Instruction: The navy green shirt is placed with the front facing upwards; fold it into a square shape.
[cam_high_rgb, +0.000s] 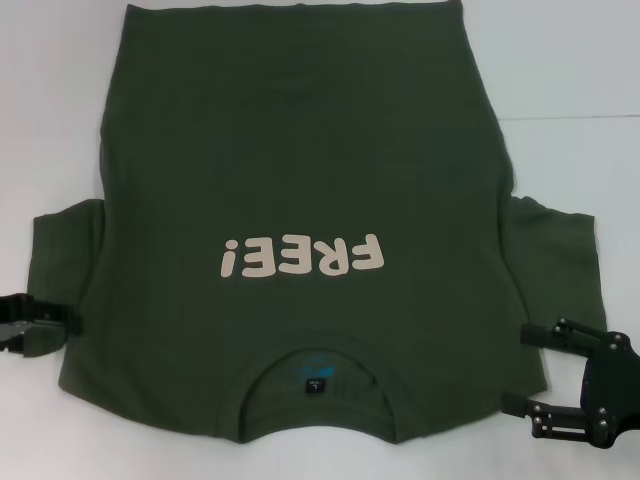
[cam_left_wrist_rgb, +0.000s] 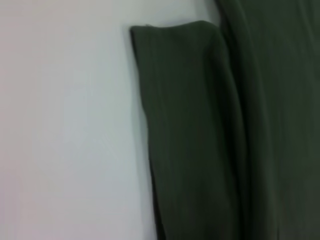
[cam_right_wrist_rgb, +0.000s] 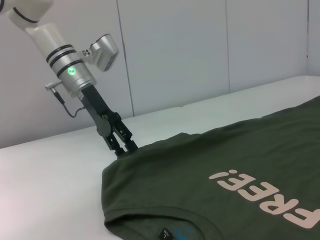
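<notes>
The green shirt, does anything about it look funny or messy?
Not much. The navy green shirt lies flat, "FREE!" lettering facing up. Left gripper is down at the left sleeve's edge; right gripper waits open beside the right sleeve.

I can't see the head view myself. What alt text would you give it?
A dark green shirt lies flat, front up, on a white table, its collar nearest the camera and cream "FREE!" lettering upside down. The left gripper sits at the left sleeve's edge; the right gripper, open, sits at the right sleeve.
</notes>
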